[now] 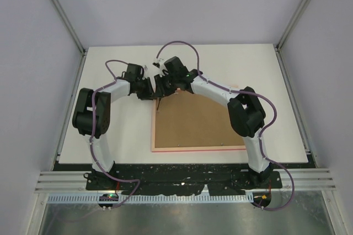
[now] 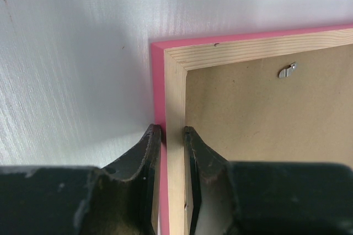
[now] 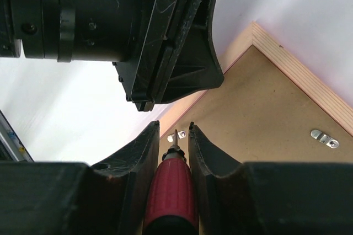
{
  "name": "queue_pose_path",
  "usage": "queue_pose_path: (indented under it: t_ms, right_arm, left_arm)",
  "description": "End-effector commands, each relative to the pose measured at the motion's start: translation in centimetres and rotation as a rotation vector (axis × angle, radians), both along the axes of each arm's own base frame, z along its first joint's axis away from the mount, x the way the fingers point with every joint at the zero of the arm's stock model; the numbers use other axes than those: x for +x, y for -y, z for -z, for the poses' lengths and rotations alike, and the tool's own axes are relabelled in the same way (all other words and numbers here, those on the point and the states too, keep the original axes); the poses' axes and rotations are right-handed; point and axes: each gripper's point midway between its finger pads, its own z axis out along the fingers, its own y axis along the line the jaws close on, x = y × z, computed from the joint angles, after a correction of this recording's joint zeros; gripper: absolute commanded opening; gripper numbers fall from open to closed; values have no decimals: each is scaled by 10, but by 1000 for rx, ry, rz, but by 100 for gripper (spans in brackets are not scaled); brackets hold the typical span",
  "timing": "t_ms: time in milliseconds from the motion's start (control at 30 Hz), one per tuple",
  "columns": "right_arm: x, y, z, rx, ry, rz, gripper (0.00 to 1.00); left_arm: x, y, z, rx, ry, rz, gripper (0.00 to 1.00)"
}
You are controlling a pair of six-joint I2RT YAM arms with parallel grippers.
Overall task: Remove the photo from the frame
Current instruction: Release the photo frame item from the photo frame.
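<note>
left gripper (image 2: pixel 172 131) pinches the thin pink frame's (image 2: pixel 158 80) ten o'clock corner, steadying it for the right gripper's (image 3: pixel 174 126) clamped red-handled screwdriver (image 3: pixel 171 191).

**Evenly lit all round, close-up stuff a bit soft**

Soft, diffuse light is thrown from above in the top view. Only faint shadows are left on the white table (image 1: pixel 129 135), and the walls (image 1: pixel 165 3) are washed out to a pale lilac. In the left wrist view a streaky sheen is picked up off the table, a soft shadow is cast beside the frame (image 2: pixel 175 97), and the fingers (image 2: pixel 135 163) of the left gripper (image 2: pixel 171 130) are rendered near-black with little detail. In the right wrist view the red screwdriver (image 3: pixel 171 193) is slightly blurred and a dull highlight is caught on it, while the backing board (image 3: pixel 265 113) is kept sharper.
</note>
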Motion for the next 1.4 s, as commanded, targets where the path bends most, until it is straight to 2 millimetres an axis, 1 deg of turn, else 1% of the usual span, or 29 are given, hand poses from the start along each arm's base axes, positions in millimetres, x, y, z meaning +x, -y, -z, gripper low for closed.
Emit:
queue_pose_path:
  t_ms: [0,200,300,400,700,933,1133,1367]
  right_arm:
    - [17,-13,-22,62,37,43,8]
    - [21,-12,-10,41,19,52,8]
    - [20,-9,-3,19,23,44,8]
    - [17,-7,0,4,36,21,8]
    - [6,-6,-27,40,60,-33,8]
    - [-1,-4,-26,44,49,-47,8]
    - [-7,-7,-36,75,35,-68,8]
    - [-8,-3,-23,40,44,-84,8]
  left_arm:
    - [6,-18,3,60,27,-35,0]
    - [5,-18,3,61,27,-33,0]
    - [6,-18,4,62,26,-35,0]
    - [5,-18,4,62,24,-33,0]
    - [5,-18,4,61,21,-35,0]
    - [5,-19,4,64,20,-37,0]
    - [5,-19,4,64,19,-38,0]
    - [4,-20,4,65,17,-40,0]
